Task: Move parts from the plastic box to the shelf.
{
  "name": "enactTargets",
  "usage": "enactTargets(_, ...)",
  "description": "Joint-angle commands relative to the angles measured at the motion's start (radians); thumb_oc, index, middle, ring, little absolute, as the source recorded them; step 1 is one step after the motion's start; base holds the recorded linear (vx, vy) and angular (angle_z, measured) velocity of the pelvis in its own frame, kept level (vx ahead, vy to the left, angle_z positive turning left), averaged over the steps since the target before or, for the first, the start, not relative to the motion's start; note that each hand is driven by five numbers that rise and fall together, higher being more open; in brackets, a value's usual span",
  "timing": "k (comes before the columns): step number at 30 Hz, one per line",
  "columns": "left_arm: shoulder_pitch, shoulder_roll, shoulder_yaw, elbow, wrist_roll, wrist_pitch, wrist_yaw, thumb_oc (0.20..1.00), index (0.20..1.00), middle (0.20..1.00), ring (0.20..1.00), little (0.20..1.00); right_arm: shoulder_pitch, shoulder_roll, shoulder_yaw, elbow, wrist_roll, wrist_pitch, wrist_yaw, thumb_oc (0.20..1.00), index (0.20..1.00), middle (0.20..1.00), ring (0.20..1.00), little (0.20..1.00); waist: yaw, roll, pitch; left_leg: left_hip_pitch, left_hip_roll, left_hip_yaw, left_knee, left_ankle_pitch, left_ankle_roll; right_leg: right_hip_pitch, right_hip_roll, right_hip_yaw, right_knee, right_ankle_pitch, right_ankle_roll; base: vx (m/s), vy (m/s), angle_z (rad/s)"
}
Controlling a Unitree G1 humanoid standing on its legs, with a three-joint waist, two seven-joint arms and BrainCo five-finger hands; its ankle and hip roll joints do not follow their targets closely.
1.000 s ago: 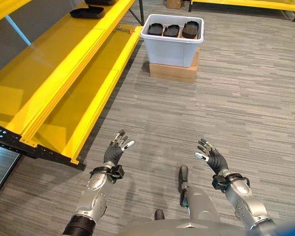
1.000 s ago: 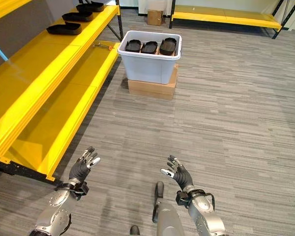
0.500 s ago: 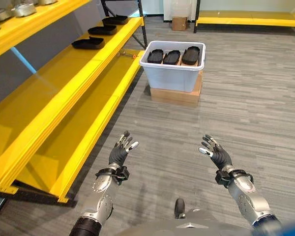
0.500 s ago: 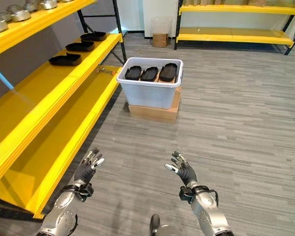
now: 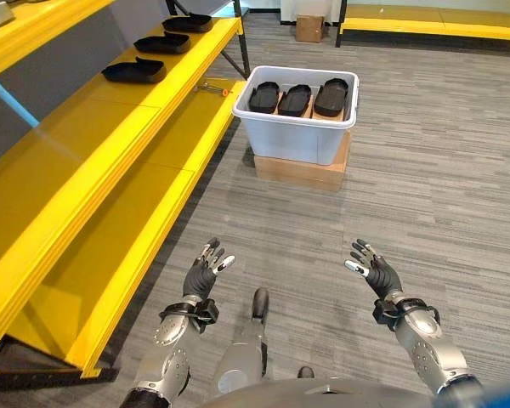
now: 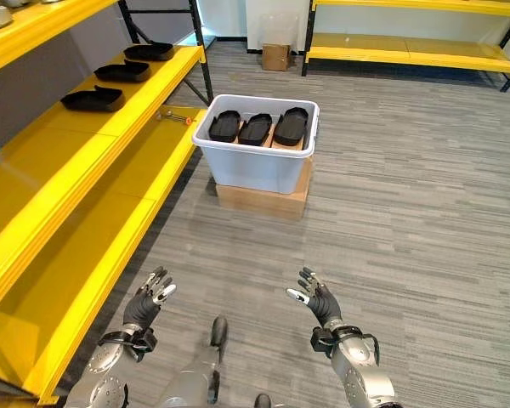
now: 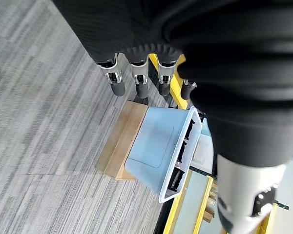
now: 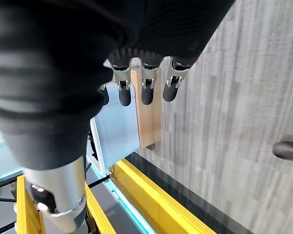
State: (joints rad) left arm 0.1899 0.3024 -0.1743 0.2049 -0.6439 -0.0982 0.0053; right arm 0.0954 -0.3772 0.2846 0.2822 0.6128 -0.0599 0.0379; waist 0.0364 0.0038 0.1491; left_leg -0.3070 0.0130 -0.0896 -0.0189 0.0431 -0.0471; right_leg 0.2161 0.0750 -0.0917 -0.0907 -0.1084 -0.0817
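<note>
Items noted relative to the plastic box (image 5: 296, 127): its base is hidden by the cardboard carton (image 5: 299, 170) beneath it. The three black parts (image 5: 297, 99) inside stand partly below the rim, lower portions unseen. A small tool (image 5: 212, 87) on the shelf (image 5: 110, 161) left of the box is too small to identify.

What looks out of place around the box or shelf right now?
One oddity: a small wrench-like tool with an orange end lies loose on the lower shelf beside the plastic box. The parts sit neatly in the box.
</note>
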Motion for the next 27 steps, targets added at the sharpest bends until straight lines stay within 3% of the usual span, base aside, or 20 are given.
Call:
enactTargets(1,-0.014,0.043,0.022,-0.077,0.014,-0.06,-0.008,1.0,1.0,1.0,1.0,1.0,0.02,0.009,-0.015,-0.076,-0.007,-0.042,0.023,1.0,1.0,1.0,1.0,1.0,0.006,-0.019,-0.053,0.085,0.005,0.029,-0.037,0.141,0.003,-0.016,-0.043,-0.01,0.043,-0.032,0.119,0.37,0.196,-0.7)
enactTargets(7,-0.015,0.055,0.029,-0.085,0.01,-0.058,-0.004,1.0,1.0,1.0,1.0,1.0,0.019,0.03,-0.003,-0.082,-0.025,-0.028,0.038,1.0,1.0,1.0,1.0,1.0,0.017,-0.046,-0.087,0.07,-0.047,0.087,0.116,0.029,0.06,-0.005,-0.138,-0.014,0.157,-0.056,0.16,0.33,0.23,-0.15)
enactTargets(10,-0.022,0.067,0.026,-0.09,0.012,-0.055,0.007,1.0,1.0,1.0,1.0,1.0,0.013,0.046,0.009,-0.082,-0.024,-0.026,0.042,1.0,1.0,1.0,1.0,1.0,0.016,-0.05,-0.096,0.113,-0.078,0.096,0.117,-0.017,0.095,-0.082,-0.17,-0.005,0.348,0.039,0.202,0.27,0.226,-0.07)
enactTargets(12,-0.023,0.079,0.028,-0.102,0.024,-0.056,0.016,1.0,1.0,1.0,1.0,1.0,0.011,0.055,0.012,-0.086,-0.029,-0.026,0.045,1.0,1.0,1.0,1.0,1.0,0.008,-0.044,-0.087,0.146,-0.103,0.096,0.112,-0.042,0.122,-0.153,-0.188,0.005,0.527,0.156,0.229,0.19,0.236,0.08)
enactTargets(14,-0.025,0.091,0.024,-0.104,0.031,-0.05,0.017,1.0,1.0,1.0,1.0,1.0,0.013,0.062,0.018,-0.085,-0.029,-0.024,0.048,1.0,1.0,1.0,1.0,1.0,-0.006,-0.028,-0.066,0.201,-0.114,0.088,0.101,-0.067,0.148,-0.224,-0.203,0.009,0.674,0.242,0.231,0.22,0.24,0.09)
enactTargets(17,-0.021,0.102,0.022,-0.11,0.043,-0.043,0.007,1.0,1.0,1.0,1.0,1.0,0.027,0.064,0.025,-0.087,-0.036,-0.018,0.053,1.0,1.0,1.0,1.0,1.0,-0.021,0.005,-0.043,0.261,-0.104,0.073,0.089,-0.089,0.163,-0.316,-0.204,-0.015,0.776,0.198,0.208,0.22,0.154,0.14)
enactTargets(18,-0.022,0.104,0.016,-0.107,0.05,-0.041,-0.002,1.0,1.0,1.0,1.0,1.0,0.031,0.058,0.024,-0.092,-0.03,-0.017,0.058,1.0,1.0,1.0,1.0,1.0,-0.045,0.015,-0.027,0.305,-0.108,0.052,0.082,-0.1,0.16,-0.392,-0.159,-0.012,0.721,0.114,0.185,0.23,0.072,0.1)
enactTargets(19,-0.022,0.104,0.016,-0.107,0.05,-0.041,-0.002,1.0,1.0,1.0,1.0,1.0,0.031,0.057,0.024,-0.092,-0.03,-0.017,0.058,1.0,1.0,1.0,1.0,1.0,-0.045,0.016,-0.028,0.304,-0.106,0.051,0.082,-0.099,0.16,-0.393,-0.158,-0.013,0.719,0.117,0.184,0.23,0.039,0.27)
enactTargets(21,-0.016,0.107,0.015,-0.107,0.047,-0.044,-0.011,1.0,1.0,1.0,1.0,1.0,0.035,0.055,0.023,-0.095,-0.011,-0.02,0.06,1.0,1.0,1.0,1.0,1.0,-0.052,0.015,-0.023,0.327,-0.113,0.047,0.075,-0.111,0.156,-0.417,-0.141,-0.025,0.596,0.091,0.174,0.17,-0.016,0.31)
enactTargets(23,-0.01,0.097,0.016,-0.1,0.044,-0.048,-0.014,1.0,1.0,1.0,1.0,1.0,0.035,0.054,0.018,-0.086,-0.009,-0.024,0.057,1.0,1.0,1.0,1.0,1.0,-0.06,0.01,-0.019,0.365,-0.125,0.036,0.061,-0.13,0.145,-0.432,-0.141,-0.044,0.329,0.121,0.182,0.24,-0.055,-0.02)
enactTargets(25,-0.006,0.095,0.018,-0.095,0.047,-0.048,-0.015,1.0,1.0,1.0,1.0,1.0,0.034,0.05,0.023,-0.087,-0.009,-0.021,0.055,1.0,1.0,1.0,1.0,1.0,-0.07,0.001,-0.011,0.392,-0.135,0.025,0.054,-0.141,0.138,-0.439,-0.121,-0.015,0.185,0.171,0.197,0.29,-0.072,-0.03)
enactTargets(26,-0.008,0.093,0.019,-0.099,0.057,-0.051,-0.022,1.0,1.0,1.0,1.0,1.0,0.028,0.049,0.023,-0.089,-0.017,-0.019,0.054,1.0,1.0,1.0,1.0,1.0,-0.081,-0.006,-0.008,0.424,-0.141,0.013,0.041,-0.155,0.129,-0.484,-0.123,-0.01,0.061,0.229,0.221,0.36,-0.07,0.12)
enactTargets(27,-0.004,0.092,0.019,-0.102,0.059,-0.051,-0.027,1.0,1.0,1.0,1.0,1.0,0.032,0.046,0.024,-0.098,-0.021,-0.016,0.053,1.0,1.0,1.0,1.0,1.0,-0.087,-0.002,-0.004,0.44,-0.139,0.007,0.041,-0.166,0.125,-0.481,-0.123,-0.014,0.052,0.234,0.226,0.36,-0.07,0.13)
